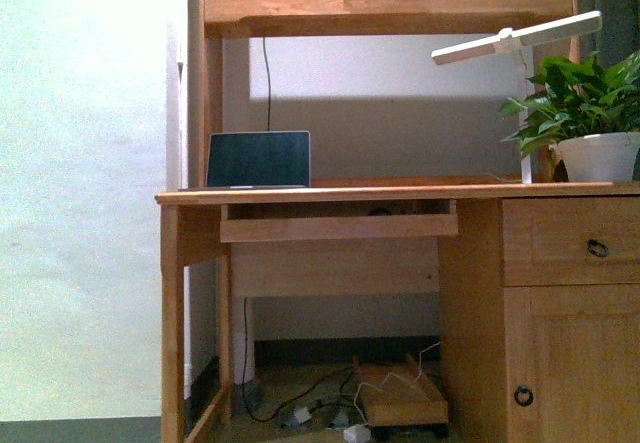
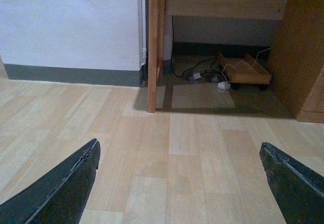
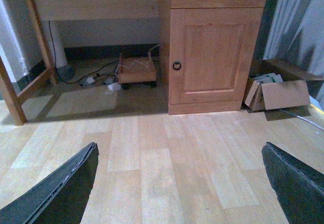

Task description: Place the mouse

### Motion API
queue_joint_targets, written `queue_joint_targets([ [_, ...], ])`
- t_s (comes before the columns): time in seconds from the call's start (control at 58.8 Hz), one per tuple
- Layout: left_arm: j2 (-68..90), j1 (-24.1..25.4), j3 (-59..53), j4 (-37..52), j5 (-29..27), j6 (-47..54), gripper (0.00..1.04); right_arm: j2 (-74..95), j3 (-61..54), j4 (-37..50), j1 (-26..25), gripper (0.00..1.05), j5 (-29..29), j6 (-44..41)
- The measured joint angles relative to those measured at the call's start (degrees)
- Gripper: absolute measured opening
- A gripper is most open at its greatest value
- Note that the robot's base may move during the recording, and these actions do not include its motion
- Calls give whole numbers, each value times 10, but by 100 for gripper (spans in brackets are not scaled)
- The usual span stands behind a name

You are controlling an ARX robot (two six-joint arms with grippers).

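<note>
Grippers, your left gripper (image 2: 178, 144) and right gripper (image 3: 178, 145), gape empty above the floor (image 2: 197, 128); no mouse shows, even beside the laptop (image 1: 259, 159) near the left edge of the tabletop (image 1: 400, 194), so nothing's done yet.

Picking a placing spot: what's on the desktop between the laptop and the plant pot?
In the front view, mostly bare desktop, except the white lamp's post right beside the pot.

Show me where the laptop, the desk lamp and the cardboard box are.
laptop (image 1: 259, 158): front view, middle of screen.
desk lamp (image 1: 555, 30): front view, white head.
cardboard box (image 3: 284, 95): right wrist view, front side.
</note>
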Motion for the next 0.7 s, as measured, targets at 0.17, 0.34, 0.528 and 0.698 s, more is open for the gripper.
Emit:
queue_joint_targets([
  [0.17,0,0,0,0,0,0,97,0,0,0,0,97,0,0],
  [0.34,0,0,0,0,0,0,97,0,0,0,0,97,0,0],
  [0.528,0,0,0,0,0,0,97,0,0,0,0,97,0,0],
  [0.698,0,0,0,0,0,0,97,0,0,0,0,97,0,0],
])
